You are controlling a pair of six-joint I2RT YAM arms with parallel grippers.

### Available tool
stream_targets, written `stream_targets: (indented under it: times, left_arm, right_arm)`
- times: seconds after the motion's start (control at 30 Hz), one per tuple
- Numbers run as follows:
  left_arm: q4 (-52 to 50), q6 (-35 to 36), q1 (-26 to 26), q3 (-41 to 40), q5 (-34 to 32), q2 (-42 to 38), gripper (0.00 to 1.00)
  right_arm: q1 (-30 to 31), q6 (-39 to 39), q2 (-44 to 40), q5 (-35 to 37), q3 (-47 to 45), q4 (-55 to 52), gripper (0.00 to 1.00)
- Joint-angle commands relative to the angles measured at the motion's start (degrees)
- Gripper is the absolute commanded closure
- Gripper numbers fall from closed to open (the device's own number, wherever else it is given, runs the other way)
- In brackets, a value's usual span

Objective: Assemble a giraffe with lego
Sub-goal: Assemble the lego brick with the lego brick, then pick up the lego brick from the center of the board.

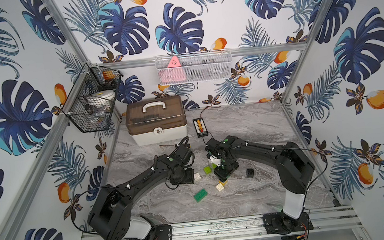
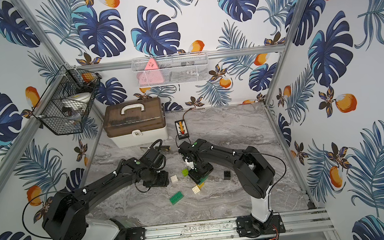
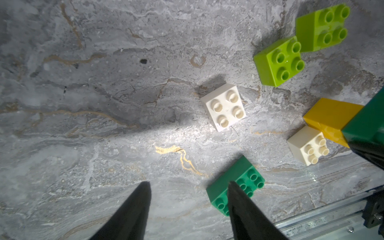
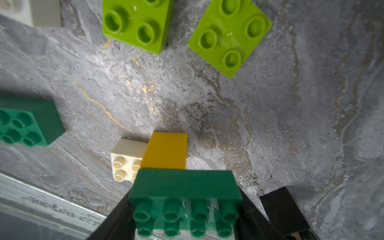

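My right gripper [image 4: 185, 195] is shut on a long dark green brick [image 4: 185, 185], one finger at each end. That brick sits on top of a yellow brick [image 4: 166, 151], and a white brick [image 4: 126, 160] touches the yellow one. My left gripper [image 3: 188, 187] hangs open over bare table, with a second dark green brick [image 3: 247, 176] partly hidden behind one finger. Loose lego lies between the arms: a white brick [image 3: 223, 107], two lime bricks [image 3: 278, 62] [image 3: 322, 27] and a black brick [image 1: 250, 172]. In both top views the wrists hide the fingers.
A brown-lidded toolbox [image 1: 155, 119] and a small black device with a cable [image 1: 200, 127] stand at the back. Wire baskets [image 1: 92, 102] [image 1: 192, 67] hang on the walls. An aluminium rail [image 1: 209, 228] runs along the table's front edge.
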Motion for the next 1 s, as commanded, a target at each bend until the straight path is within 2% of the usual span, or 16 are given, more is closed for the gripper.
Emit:
stream_targets:
  times: [0.0, 0.2, 0.5, 0.6, 0.83, 0.97]
  left_arm:
    - [-0.4, 0.6, 0.1, 0.3, -0.3, -0.4, 0.36]
    - [-0.5, 0.4, 0.1, 0.4, -0.6, -0.5, 0.36]
    - [-0.8, 0.2, 0.1, 0.6, -1.5, -0.8, 0.35]
    - [-0.7, 0.2, 0.1, 0.6, -1.5, -0.8, 0.35]
    - [-0.6, 1.1, 0.1, 1.0, -1.5, -0.3, 0.35]
    - [-0.8, 1.9, 0.1, 1.7, -1.6, 0.0, 0.35]
  right_arm:
    - [0.1, 1.3, 0.2, 1.7, -0.9, -0.8, 0.46]
    - [0.1, 4.1, 0.4, 3.9, -1.4, -1.1, 0.46]
    - [2.3, 13.1, 0.2, 13.7, -0.7, -4.6, 0.48]
    - [3.3, 15.6, -0.7, 15.0, -0.6, -4.6, 0.48]
    - [3.3, 23.5, -7.0, 12.8, -1.3, -1.5, 0.47]
    - [1.4, 27.2, -9.8, 10.1, -4.0, 1.3, 0.47]
